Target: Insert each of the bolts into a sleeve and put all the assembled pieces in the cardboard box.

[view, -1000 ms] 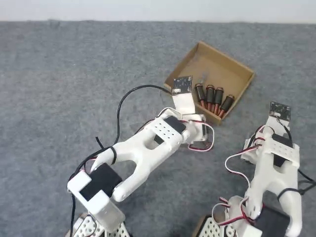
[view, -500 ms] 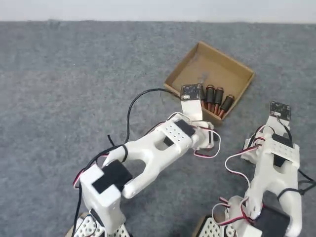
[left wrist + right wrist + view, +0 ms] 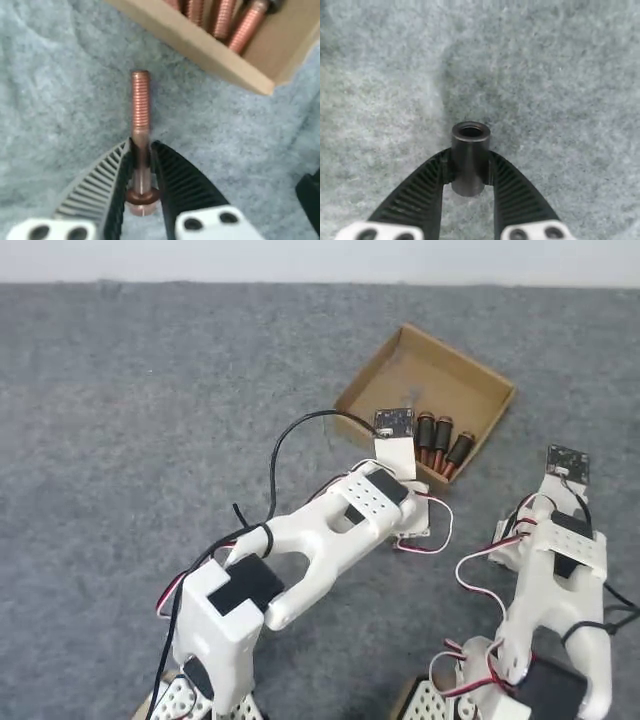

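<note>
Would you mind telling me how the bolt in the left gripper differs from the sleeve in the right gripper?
The bolt is copper-coloured; the sleeve is black. The bolt is long, thin and threaded; the sleeve is short, stout and hollow. The left gripper pinches the bolt near its head, shank jutting forward; the right gripper holds the sleeve around its middle. Both are clamped, not yet joined.

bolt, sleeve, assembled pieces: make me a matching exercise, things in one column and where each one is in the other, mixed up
Things
1. bolt
2. sleeve
3. assembled pieces

Places
a. lying in the cardboard box
b. clamped between the left arm's fingers
c. clamped between the right arm's fingers

Pairs: 1-b, 2-c, 3-a
</note>
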Controlling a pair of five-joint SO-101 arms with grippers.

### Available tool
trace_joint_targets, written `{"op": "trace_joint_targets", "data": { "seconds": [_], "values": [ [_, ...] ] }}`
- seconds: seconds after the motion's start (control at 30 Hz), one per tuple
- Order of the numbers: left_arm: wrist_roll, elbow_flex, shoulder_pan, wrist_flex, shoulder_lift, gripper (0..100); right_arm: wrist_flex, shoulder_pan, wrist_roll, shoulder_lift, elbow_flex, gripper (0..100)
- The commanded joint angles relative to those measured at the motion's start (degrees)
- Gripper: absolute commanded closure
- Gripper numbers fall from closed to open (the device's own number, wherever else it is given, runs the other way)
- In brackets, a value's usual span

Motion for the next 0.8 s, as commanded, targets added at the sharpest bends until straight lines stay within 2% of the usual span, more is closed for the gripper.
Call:
{"op": "trace_joint_targets", "data": {
  "seconds": [0.0, 0.13, 0.27, 0.33, 0.5, 0.67, 0.77],
  "values": [
    [-9.9, -2.8, -0.4, 4.7, -1.0, 99, -0.7, -0.7, 0.7, -2.3, -0.4, 99.1],
    [-25.7, -5.9, -2.3, 13.1, -2.9, 99, -0.7, -0.7, 0.7, -2.3, -0.4, 99.1],
    [-47.8, -8.1, -7.9, 19.1, -5.8, 99, -0.7, -0.6, 0.7, -2.3, -0.4, 99.1],
    [-55.4, -7.8, -9.7, 20.1, -7.1, 99, -0.7, -0.6, 0.7, -2.3, -0.4, 99.1],
    [-63.9, -4.9, -9.3, 19.8, -7.6, 98, -0.7, -0.6, 0.7, -2.3, -0.4, 99.1],
    [-59.1, -3.3, -8.5, 19.9, -7.7, 77, -0.7, -0.4, 0.7, -2.3, -0.4, 99.1],
    [-57.6, -2.9, -8.6, 19.9, -8.2, 76, -0.7, -0.4, 0.7, -2.3, -0.4, 99.1]
  ]
}}
